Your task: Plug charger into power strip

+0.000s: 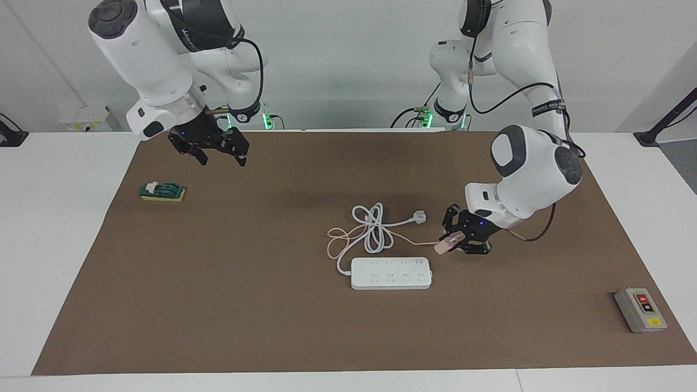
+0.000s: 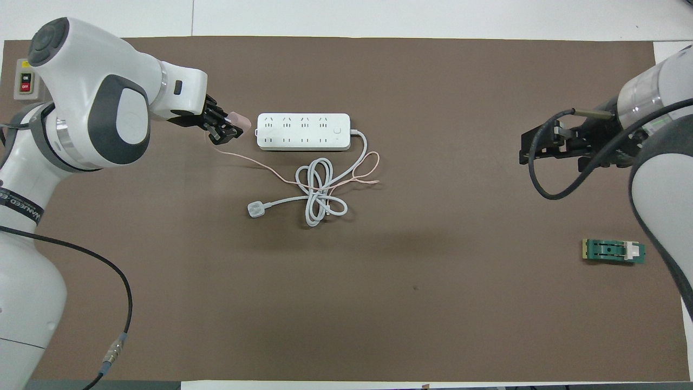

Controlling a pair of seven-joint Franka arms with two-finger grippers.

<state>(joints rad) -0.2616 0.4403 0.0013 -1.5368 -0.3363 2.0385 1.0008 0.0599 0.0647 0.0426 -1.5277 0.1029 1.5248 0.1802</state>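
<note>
while the left claw (image 1: 456,239) pinches the charger (image 1: 444,245) beside the power strip (image 1: 391,273), both views show clearance.

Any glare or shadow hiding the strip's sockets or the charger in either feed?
Facing view: even light, no glare; sockets on the power strip readable, charger visible in the left gripper, soft shadow only beside them. Overhead view: sockets also clear, charger partly hidden by the left gripper, a broad faint shadow on the brown mat nearer the robots than the cords.
</note>
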